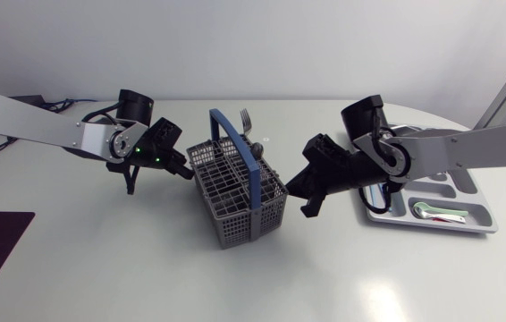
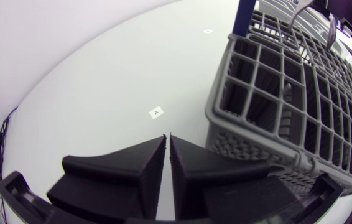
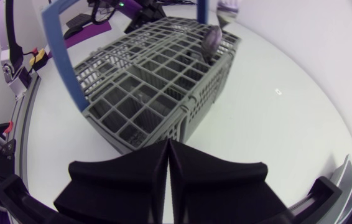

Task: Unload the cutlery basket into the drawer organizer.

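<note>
**Basket flanked by two closed grippers**

The basket (image 1: 235, 192) sits at frame centre, with the organizer (image 1: 460, 186) at far right. The left gripper (image 2: 167, 135) and right gripper (image 3: 167, 142), both with fingers pressed together, sit just beside the basket's opposite sides. A fork (image 1: 245, 119) stands in the basket.

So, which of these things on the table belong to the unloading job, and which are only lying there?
For the job:
- cutlery basket
- fork standing in it
- drawer organizer
- light-coloured utensil already in the organizer
- left hand and right hand, both shut and empty

Only lying there:
- small white label on the table
</note>
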Motion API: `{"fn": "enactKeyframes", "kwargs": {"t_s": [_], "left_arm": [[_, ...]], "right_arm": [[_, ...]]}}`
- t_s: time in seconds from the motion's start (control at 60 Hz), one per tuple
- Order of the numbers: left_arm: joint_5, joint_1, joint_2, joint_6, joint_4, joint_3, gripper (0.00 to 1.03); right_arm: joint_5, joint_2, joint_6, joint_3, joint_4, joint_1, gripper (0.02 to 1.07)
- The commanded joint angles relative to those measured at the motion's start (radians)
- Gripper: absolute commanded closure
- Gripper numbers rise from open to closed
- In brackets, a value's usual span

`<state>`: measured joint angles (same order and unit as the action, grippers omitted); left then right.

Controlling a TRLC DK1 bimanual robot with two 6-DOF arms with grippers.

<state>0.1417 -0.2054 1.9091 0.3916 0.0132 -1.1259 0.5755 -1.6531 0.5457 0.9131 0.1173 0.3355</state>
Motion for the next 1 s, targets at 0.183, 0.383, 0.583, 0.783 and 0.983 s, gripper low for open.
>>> {"fn": "enactKeyframes", "kwargs": {"t_s": [0.183, 0.383, 0.583, 0.783, 0.983], "left_arm": [[0.019, -0.037, 0.08, -0.05, -0.019, -0.143, 0.89], [0.027, -0.077, 0.134, -0.059, -0.067, -0.244, 0.89], [0.025, -0.042, 0.064, -0.042, -0.105, -0.229, 0.89], [0.024, -0.019, -0.191, 0.023, -0.127, -0.023, 0.89], [0.021, -0.032, -0.41, 0.093, -0.18, 0.17, 0.89]], "right_arm": [[0.023, 0.121, -0.064, -0.077, 0.019, 0.091, 1.01], [0.023, 0.168, -0.096, -0.123, 0.024, 0.168, 1.01], [0.018, 0.248, -0.115, -0.132, 0.038, 0.122, 1.01], [0.017, 0.202, -0.11, -0.072, 0.028, 0.004, 1.01], [0.021, 0.03, -0.127, 0.079, 0.002, -0.062, 1.01]]}}
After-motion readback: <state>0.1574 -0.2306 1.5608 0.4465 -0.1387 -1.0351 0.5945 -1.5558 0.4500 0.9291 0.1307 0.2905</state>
